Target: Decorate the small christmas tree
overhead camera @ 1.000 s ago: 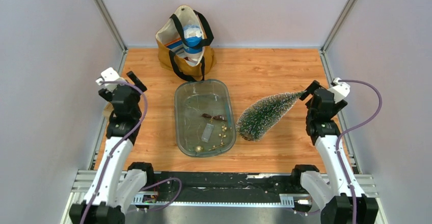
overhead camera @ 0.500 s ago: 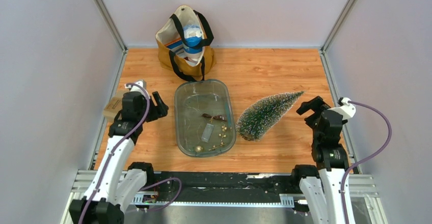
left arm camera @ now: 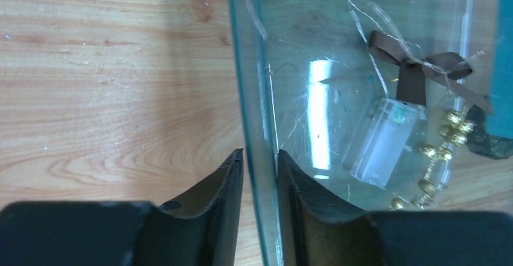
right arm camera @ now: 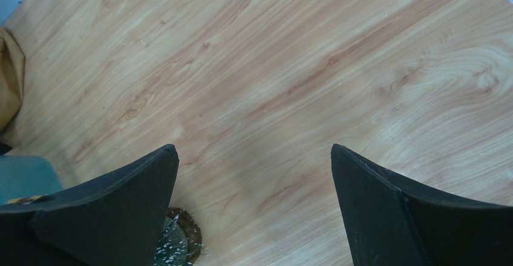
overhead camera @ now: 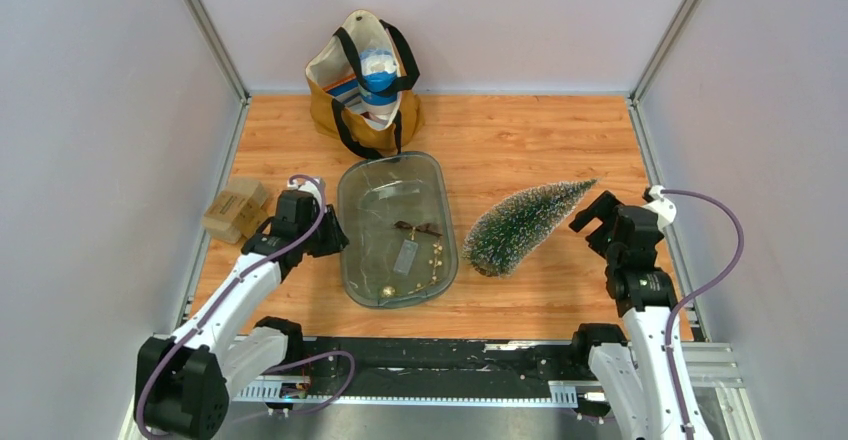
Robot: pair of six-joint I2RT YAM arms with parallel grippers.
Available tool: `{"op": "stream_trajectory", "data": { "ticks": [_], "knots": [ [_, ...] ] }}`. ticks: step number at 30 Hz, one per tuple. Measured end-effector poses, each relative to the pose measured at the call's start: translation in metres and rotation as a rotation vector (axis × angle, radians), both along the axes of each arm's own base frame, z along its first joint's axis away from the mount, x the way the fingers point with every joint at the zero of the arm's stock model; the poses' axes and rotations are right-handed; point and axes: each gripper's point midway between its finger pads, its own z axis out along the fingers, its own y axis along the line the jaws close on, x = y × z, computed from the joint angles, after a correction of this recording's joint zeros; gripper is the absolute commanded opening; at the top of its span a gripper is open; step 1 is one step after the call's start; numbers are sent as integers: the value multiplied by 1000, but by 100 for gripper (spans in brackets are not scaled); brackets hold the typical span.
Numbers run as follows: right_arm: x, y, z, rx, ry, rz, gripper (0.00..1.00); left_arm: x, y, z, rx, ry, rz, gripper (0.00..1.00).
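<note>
**Top external.** Item: small christmas tree (overhead camera: pixel 522 225), lying on its side on the bench (overhead camera: pixel 520 135), just right of the clear tray (overhead camera: pixel 375 225). Its tip points toward the far right corner, and neither arm touches it. Arms: left gripper (overhead camera: pixel 330 234) at the tray's left rim; right gripper (overhead camera: pixel 597 216) near the tree's tip, apart from it.

**Left wrist.** Fingers (left arm camera: pixel 224 187) closed on the tray's wall, one outside, one inside. Tray contents: brown ribbon bow (left arm camera: pixel 417 72), small clear box (left arm camera: pixel 387 142), gold beads (left arm camera: pixel 444 142).

**Right wrist.** Fingers (right arm camera: pixel 115 208) spread wide over bare wood, holding nothing. A scrap of frosted bristle with a brown ring at the lower edge is probably one end of the tree.

**Handling, as judged.** Light. Bristles are likely soft and springy over a stiff core. The shape is tapered, so a hold may slide tipward. Best taken across the thick lower body, near the base.
</note>
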Motion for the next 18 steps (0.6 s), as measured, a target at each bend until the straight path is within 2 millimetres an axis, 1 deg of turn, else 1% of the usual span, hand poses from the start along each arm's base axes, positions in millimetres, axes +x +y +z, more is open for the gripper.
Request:
{"op": "stream_trajectory", "data": {
  "ticks": [3, 5, 6, 7, 8, 10, 18],
  "knots": [
    [1, 3, -9, 8, 27, 12, 100, 3, 1, -6, 17, 28, 5, 24],
    [2, 3, -13, 10, 42, 15, 100, 8, 4, -6, 37, 39, 18, 19],
    [3, 4, -15, 12, 45, 17, 100, 11, 5, -4, 49, 37, 20, 15],
    [3, 4, -16, 13, 47, 19, 100, 13, 7, -2, 62, 35, 22, 14],
    [4, 4, -17, 14, 52, 21, 100, 16, 9, 1, 80, 32, 19, 7],
    [4, 5, -20, 16, 60, 23, 100, 20, 14, 6, 118, 30, 19, 0],
    [11, 7, -26, 24, 61, 36, 100, 29, 31, 12, 235, 74, 41, 1]
  ]
}}
